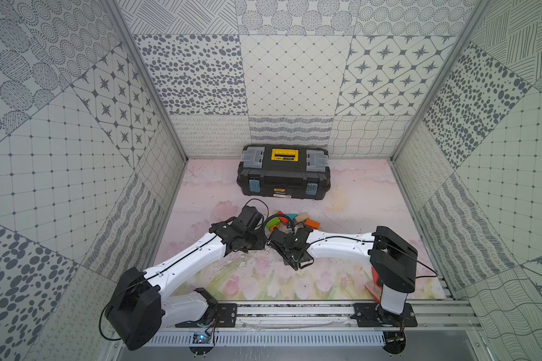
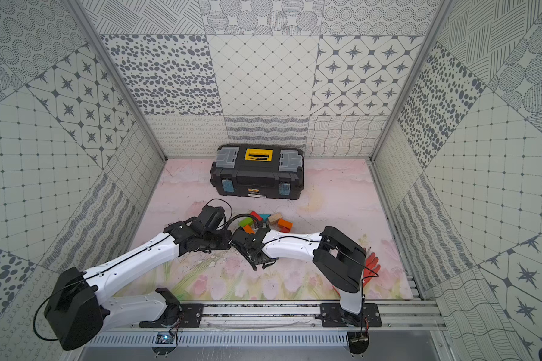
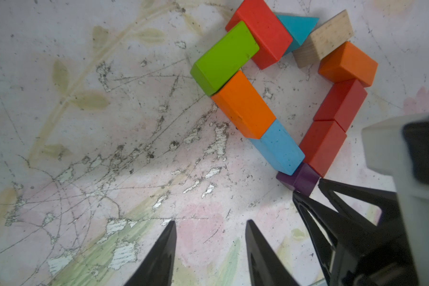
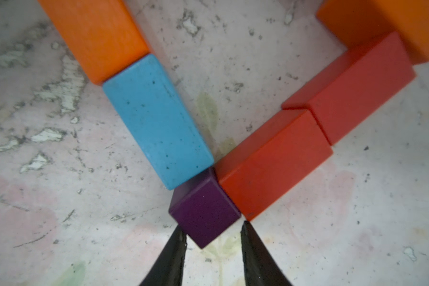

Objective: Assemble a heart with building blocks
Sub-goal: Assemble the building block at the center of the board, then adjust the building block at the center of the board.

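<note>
Standing at the far edge of the table point(image 1: 373, 200) in both top views, a black toolbox point(image 1: 283, 175) has its lid down, so its inside is hidden. A red-orange glove point(image 2: 373, 265) lies near the right arm's base, partly covered by that arm. Both arms reach in low and meet over the building blocks point(image 1: 274, 222), hiding the near ones.

In the left wrist view the heart point(image 3: 280, 146) lies whole on the table, with the teal triangle point(image 3: 297, 27) at its notch and the purple cube point(image 3: 301, 179) at its point. The left pincer point(image 3: 211, 222) hangs beside it over bare table, open and empty. The right pincer point(image 3: 306, 187) points at the cube.

In the right wrist view its jaws stand partly open and hold nothing. The cube's near corner is between the tips. The cube rests on the table, touching a light blue brick point(image 4: 156, 118) and a red brick point(image 4: 275, 161).
</note>
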